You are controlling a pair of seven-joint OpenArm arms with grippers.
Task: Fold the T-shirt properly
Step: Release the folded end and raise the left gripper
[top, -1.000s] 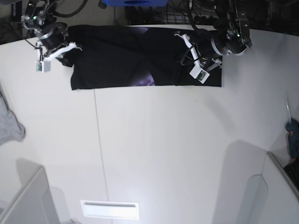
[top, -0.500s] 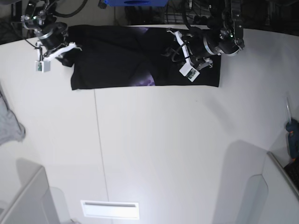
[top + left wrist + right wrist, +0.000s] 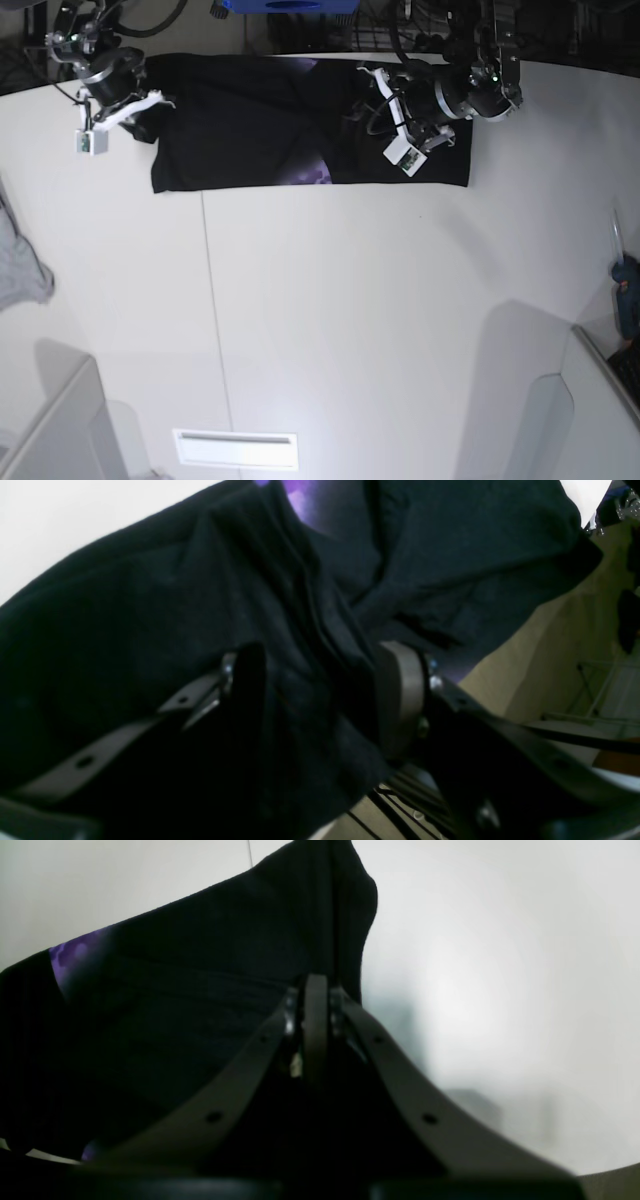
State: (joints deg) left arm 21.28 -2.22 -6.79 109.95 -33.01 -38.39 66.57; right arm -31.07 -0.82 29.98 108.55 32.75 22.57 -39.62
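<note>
Folding this well means keeping the T-shirt [image 3: 300, 125], stretched along the table's [image 3: 330, 330] far edge, flat. The right gripper [image 3: 316, 990] pinches its corner, jaws closed on cloth. The left gripper [image 3: 320, 690] stands partly wide, cloth bunched between its fingers [image 3: 397, 695]. Layers and print are mostly hidden; black on black blurs the creases.

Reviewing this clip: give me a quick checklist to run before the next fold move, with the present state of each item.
1. Right claw shut on the T-shirt: ok.
2. Left claw open, cloth bunched between its fingers: ok.
3. Cloth free of the left claw: not yet.
4. T-shirt lying on the table as a flat band: ok.
5. Print hidden: not ok, purple shows at the near edge.
</note>
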